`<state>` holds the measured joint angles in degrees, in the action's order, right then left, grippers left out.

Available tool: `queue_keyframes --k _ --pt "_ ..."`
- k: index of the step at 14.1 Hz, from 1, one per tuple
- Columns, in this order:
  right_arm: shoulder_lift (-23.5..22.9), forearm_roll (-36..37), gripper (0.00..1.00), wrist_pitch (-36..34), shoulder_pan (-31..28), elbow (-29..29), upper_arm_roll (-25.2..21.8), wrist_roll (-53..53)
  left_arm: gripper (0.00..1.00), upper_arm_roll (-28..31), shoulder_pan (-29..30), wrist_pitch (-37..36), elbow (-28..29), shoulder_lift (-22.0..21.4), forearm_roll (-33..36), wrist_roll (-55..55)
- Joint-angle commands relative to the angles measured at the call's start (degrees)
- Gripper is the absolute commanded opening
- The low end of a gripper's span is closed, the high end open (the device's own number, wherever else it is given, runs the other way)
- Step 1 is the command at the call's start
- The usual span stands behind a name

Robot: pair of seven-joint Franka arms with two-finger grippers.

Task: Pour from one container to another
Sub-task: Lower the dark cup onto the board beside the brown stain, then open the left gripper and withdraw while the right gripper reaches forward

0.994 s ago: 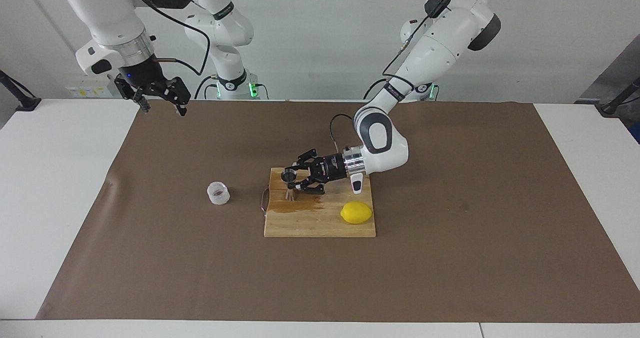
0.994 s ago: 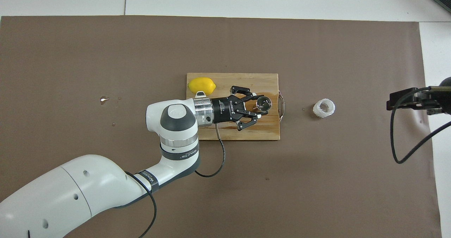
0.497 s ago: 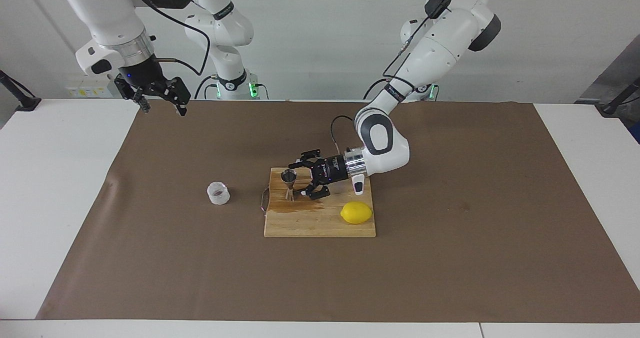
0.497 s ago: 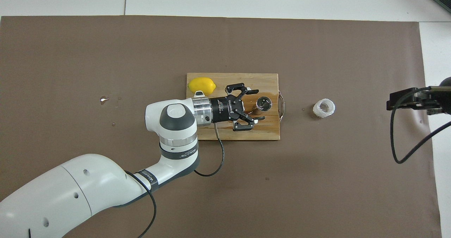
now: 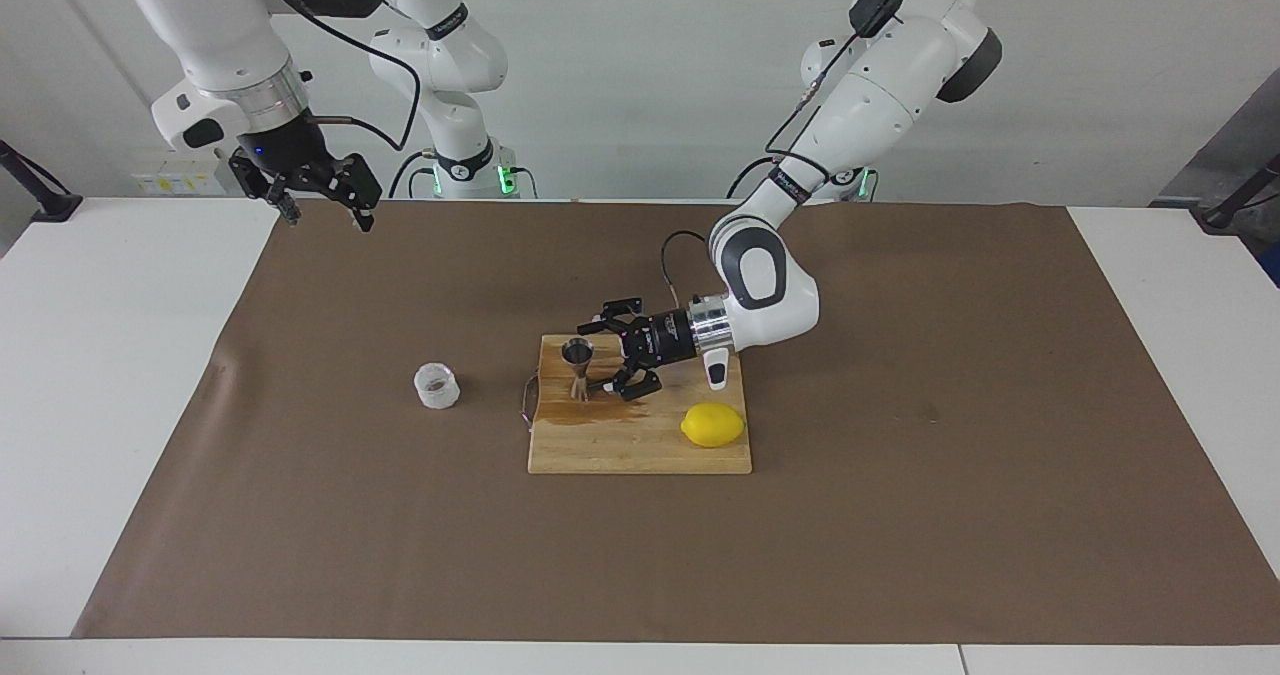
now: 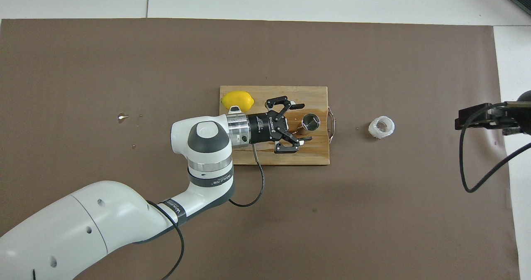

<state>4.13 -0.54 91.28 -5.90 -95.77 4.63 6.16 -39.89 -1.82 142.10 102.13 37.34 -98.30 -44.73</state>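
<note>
The steel jigger (image 5: 577,367) stands upright on the wooden cutting board (image 5: 620,445), at the board's end toward the right arm. It also shows in the overhead view (image 6: 310,122). My left gripper (image 5: 598,358) lies level just above the board, open, with its fingertips beside the jigger and apart from it; it shows in the overhead view too (image 6: 301,122). The squat white plastic cup (image 5: 437,386) stands on the brown mat beside the board, toward the right arm's end (image 6: 381,127). My right gripper (image 5: 328,217) waits open and empty, raised over the mat's edge at its own end (image 6: 461,120).
A yellow lemon (image 5: 712,424) lies on the board's corner toward the left arm's end (image 6: 237,100). A wet brown stain spreads on the board (image 6: 315,95) around the jigger. A few droplets (image 6: 123,116) lie on the mat toward the left arm's end.
My left gripper opened and let go of the jigger. The jigger stays upright on the board. The right arm has not moved.
</note>
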Motion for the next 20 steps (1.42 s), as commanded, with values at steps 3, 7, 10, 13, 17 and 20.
queue_keyframes --k 3,7,10,13,17,20 --pt "2.29 -0.25 1.0 -2.33 -0.6 -0.74 0.29 -7.98 1.0 0.25 1.54 -2.26 -0.26 -2.71 -1.28 -2.89" --pt "2.38 -3.84 1.0 -2.33 -1.83 -1.35 -0.23 -23.17 1.0 0.25 2.7 -4.55 -1.48 -4.82 -0.84 -5.8" --pt "2.46 -4.38 1.0 -1.63 -2.62 -2.4 -0.41 -40.11 1.0 0.16 3.92 -5.87 -4.21 -5.61 5.38 -11.15" --pt "2.64 -8.58 1.0 1.51 -5.77 -5.99 -0.5 -57.52 1.0 0.34 5.5 -5.79 -4.65 -7.19 12.58 -12.93" --pt "2.47 -11.92 1.0 6.19 -8.33 -9.96 -0.5 -79.07 1.0 0.51 8.14 -5.78 -4.57 -10.53 26.11 -12.93" --pt "-3.58 -18.7 1.0 8.12 -12.29 -10.23 -0.5 -95.33 1.0 0.6 10.51 -6.05 -3.78 -13.52 33.59 -12.84"
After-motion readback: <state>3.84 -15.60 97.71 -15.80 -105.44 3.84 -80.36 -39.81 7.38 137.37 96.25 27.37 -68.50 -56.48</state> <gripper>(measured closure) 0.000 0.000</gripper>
